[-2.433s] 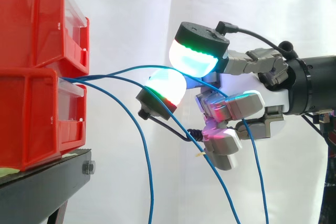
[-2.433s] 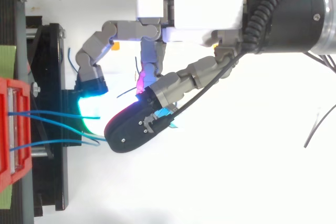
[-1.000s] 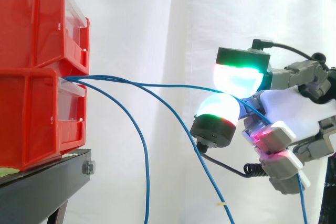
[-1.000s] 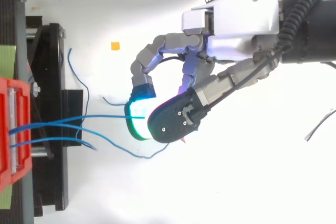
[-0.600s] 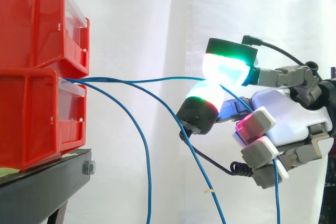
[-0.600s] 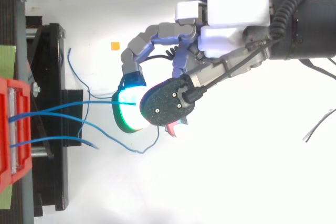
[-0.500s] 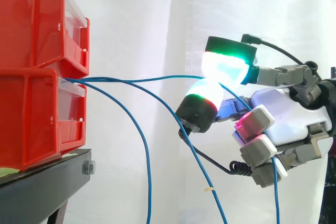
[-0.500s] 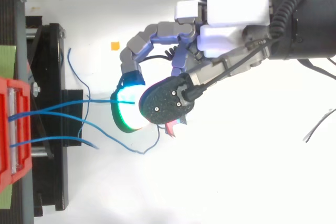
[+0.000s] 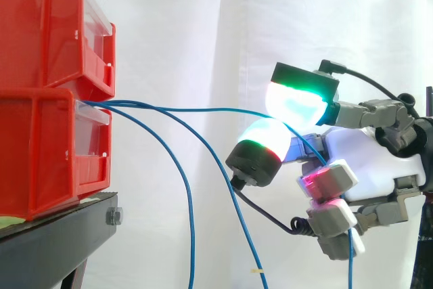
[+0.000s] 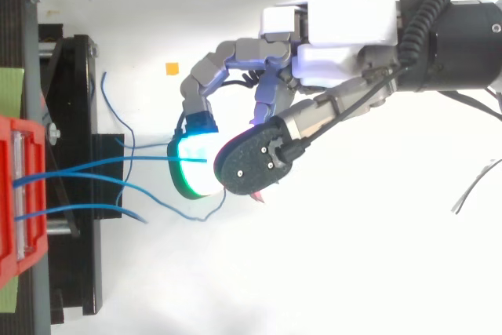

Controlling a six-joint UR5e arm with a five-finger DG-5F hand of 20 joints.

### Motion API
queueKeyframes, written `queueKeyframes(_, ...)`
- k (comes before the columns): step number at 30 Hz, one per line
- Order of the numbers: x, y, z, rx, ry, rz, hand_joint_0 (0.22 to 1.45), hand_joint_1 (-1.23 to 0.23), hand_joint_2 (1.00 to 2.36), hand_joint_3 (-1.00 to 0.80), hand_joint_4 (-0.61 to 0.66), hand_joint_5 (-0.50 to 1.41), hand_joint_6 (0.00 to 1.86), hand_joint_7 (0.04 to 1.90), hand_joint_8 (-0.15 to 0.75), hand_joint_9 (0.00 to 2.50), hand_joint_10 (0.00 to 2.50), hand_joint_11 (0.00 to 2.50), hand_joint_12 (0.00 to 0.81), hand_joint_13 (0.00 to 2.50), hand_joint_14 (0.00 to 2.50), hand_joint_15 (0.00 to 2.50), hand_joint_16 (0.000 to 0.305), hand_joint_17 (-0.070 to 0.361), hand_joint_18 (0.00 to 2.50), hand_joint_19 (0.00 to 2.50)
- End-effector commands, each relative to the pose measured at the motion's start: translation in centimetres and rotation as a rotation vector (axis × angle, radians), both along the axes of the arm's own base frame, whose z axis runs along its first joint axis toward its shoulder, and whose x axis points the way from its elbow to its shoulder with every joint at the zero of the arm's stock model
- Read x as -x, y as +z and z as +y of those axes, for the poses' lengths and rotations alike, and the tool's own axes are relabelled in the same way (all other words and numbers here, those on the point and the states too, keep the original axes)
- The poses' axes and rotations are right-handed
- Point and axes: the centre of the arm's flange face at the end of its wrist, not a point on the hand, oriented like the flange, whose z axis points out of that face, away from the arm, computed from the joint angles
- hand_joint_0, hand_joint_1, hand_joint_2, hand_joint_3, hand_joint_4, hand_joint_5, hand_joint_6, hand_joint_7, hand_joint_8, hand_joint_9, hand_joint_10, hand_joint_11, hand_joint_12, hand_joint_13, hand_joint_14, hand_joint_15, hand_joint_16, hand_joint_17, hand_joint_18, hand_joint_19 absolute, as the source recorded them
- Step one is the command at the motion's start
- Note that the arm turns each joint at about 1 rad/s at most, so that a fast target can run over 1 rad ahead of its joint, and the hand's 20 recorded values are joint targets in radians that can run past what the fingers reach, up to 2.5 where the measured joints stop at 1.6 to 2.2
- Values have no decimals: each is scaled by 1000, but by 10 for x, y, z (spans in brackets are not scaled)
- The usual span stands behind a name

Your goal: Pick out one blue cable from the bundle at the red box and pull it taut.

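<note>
White curtain (image 9: 176,25) hangs bright across the back, one fold running down its middle; black stand (image 9: 57,243) low at left, pale ground (image 10: 329,272) evenly lit

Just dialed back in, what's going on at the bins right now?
The robot hand pinches one thin blue cable between its glowing pads, well clear of the stacked red plastic bins. That cable runs from the lower one to the pinch almost level, with a slight bow, so it looks close to taut. Two other blue cables hang loose from the same bin.
</note>
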Motion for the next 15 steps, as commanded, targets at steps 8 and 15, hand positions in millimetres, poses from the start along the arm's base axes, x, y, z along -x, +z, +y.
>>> queueKeyframes(8, -4, 1, -1, 87, 9, -51, 611, -658, 1017, -248, -98, -50, 890, 954, 344, 1318, 26, 667, 360, 1168, 21, 636, 49, 111, 1018, 673)
queueKeyframes(15, -4, 1, 0, 87, 10, -51, 611, -657, 1018, -246, -98, -50, 890, 955, 349, 1321, 27, 680, 365, 1170, 21, 638, 50, 112, 1019, 672)
